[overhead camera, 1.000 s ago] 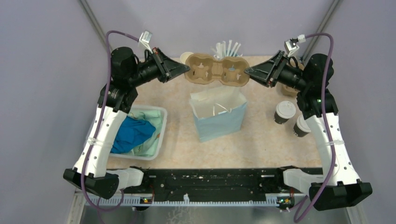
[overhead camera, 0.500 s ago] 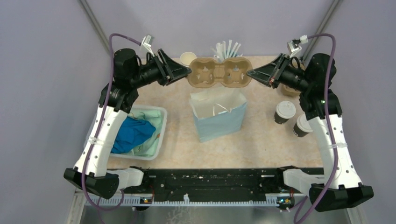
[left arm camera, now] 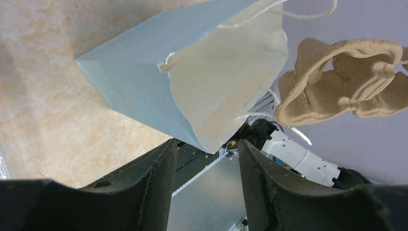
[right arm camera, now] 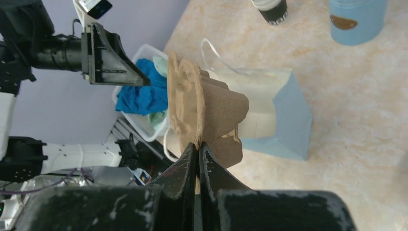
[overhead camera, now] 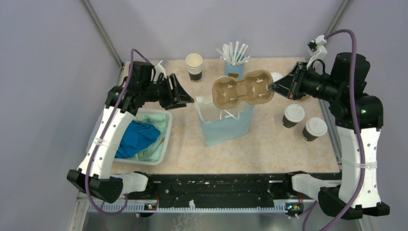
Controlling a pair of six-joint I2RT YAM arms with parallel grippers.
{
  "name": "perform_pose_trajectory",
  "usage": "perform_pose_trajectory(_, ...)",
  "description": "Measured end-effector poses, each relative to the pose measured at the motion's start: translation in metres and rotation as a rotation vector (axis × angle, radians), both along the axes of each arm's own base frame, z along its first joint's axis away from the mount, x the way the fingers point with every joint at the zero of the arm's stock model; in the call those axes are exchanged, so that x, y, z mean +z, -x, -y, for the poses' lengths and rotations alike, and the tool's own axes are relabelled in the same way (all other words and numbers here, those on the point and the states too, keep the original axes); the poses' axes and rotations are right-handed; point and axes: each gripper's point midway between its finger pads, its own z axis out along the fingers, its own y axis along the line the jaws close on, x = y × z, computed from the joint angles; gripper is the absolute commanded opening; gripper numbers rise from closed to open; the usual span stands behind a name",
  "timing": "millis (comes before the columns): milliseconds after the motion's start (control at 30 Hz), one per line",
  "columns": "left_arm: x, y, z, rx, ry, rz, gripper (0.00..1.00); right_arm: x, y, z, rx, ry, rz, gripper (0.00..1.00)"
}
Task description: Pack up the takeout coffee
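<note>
Two takeout coffee cups with white lids (overhead camera: 293, 115) (overhead camera: 314, 129) stand on the table at the right, with no gripper touching them. A brown pulp cup carrier (overhead camera: 243, 90) (right arm camera: 202, 110) hangs tilted in the air over the open mouth of the light blue paper bag (overhead camera: 225, 120) (left arm camera: 144, 82). My right gripper (overhead camera: 270, 87) (right arm camera: 198, 144) is shut on the carrier's right edge. My left gripper (overhead camera: 188, 100) (left arm camera: 206, 144) stands open and empty just left of the bag's top, apart from the carrier (left arm camera: 346, 82).
A stack of lidless paper cups (overhead camera: 194, 66) and a light blue cup of white sticks (overhead camera: 234, 62) stand along the back edge. A white bin (overhead camera: 166, 139) holding blue cloth sits at the left, under my left arm.
My left gripper let go of the carrier's left end, opened and drew back toward the front and down. The right gripper shut on the carrier and brought it nearer, over the bag.
</note>
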Motion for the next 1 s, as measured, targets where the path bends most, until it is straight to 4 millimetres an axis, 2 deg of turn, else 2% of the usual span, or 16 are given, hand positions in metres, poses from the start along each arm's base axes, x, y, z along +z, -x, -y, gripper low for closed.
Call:
perform_pose_trajectory(167, -0.026, 0.013, 0.013, -0.053, -0.044, -0.064, 0.55, -0.018, -0.001, 0.005, 0.01, 0.072, -0.039, 0.0)
perform_pose_trajectory(333, -0.048, 0.019, 0.035, -0.116, -0.094, -0.107, 0.41, -0.028, -0.012, 0.006, 0.012, 0.108, -0.077, 0.0)
perform_pose_trajectory(433, -0.057, 0.016, 0.036, -0.114, -0.117, -0.113, 0.31, -0.033, -0.018, 0.001, 0.023, 0.133, -0.097, 0.0)
perform_pose_trajectory(567, -0.064, 0.012, 0.036, -0.107, -0.127, -0.107, 0.2, -0.045, -0.014, -0.016, 0.069, 0.171, -0.131, 0.0)
perform_pose_trajectory(667, -0.067, 0.01, 0.036, -0.102, -0.129, -0.104, 0.14, -0.053, -0.012, -0.022, 0.068, 0.172, -0.168, 0.0)
perform_pose_trajectory(767, -0.066, 0.008, 0.037, -0.099, -0.128, -0.095, 0.09, -0.06, -0.017, -0.025, 0.031, 0.172, -0.214, 0.0)
perform_pose_trajectory(1000, -0.07, 0.006, 0.039, -0.103, -0.13, -0.099, 0.01, -0.086, -0.032, -0.044, -0.036, 0.204, -0.34, 0.0)
